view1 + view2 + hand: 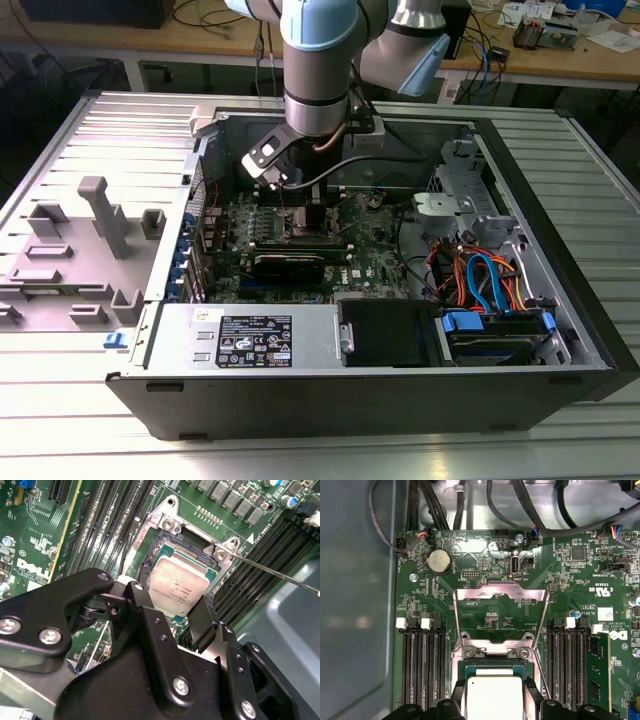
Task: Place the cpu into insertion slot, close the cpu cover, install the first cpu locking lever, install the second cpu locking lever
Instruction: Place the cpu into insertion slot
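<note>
Midway through the first step, judging by this. Gripping the cpu by two opposite edges, gripper jaws clenched on it, low over the slot and perhaps touching it; cannot tell whether seated. Left to do: closing the cover, standing raised at the slot's hinged edge, and locking down each lever, one jutting out beside the slot. Flat dull silver-grey square for the cpu; thin stamped silvery frame for the cover; slim bare wire for the lever; glossy green board around the slot; matte black bolted gripper links.
</note>
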You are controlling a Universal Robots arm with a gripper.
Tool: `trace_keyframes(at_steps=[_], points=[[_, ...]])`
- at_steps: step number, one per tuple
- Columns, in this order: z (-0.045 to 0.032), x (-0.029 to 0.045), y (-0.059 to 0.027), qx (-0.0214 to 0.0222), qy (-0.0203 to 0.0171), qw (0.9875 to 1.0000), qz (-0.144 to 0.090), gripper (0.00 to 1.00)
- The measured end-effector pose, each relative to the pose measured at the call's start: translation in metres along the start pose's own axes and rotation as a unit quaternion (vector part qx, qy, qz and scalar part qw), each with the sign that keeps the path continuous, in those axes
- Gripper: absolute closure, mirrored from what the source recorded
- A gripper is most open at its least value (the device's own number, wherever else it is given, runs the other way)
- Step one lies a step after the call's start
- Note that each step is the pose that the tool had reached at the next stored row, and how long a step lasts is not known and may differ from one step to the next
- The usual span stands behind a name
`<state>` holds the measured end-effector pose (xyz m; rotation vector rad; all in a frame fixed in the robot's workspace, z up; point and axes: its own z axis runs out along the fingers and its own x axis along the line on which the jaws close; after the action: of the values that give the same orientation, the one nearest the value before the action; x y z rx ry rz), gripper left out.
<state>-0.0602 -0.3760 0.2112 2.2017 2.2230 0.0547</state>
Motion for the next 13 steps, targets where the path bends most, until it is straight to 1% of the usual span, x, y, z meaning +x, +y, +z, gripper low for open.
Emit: trace_keyframes(at_steps=[9,13], points=[[0.0012,-0.0003,-0.0001,0.0000,-0.0002,1.0000,0.000,0.46],[0.0032,-0.0003,-0.0002,0.0000,-0.0001,1.0000,0.000,0.46]])
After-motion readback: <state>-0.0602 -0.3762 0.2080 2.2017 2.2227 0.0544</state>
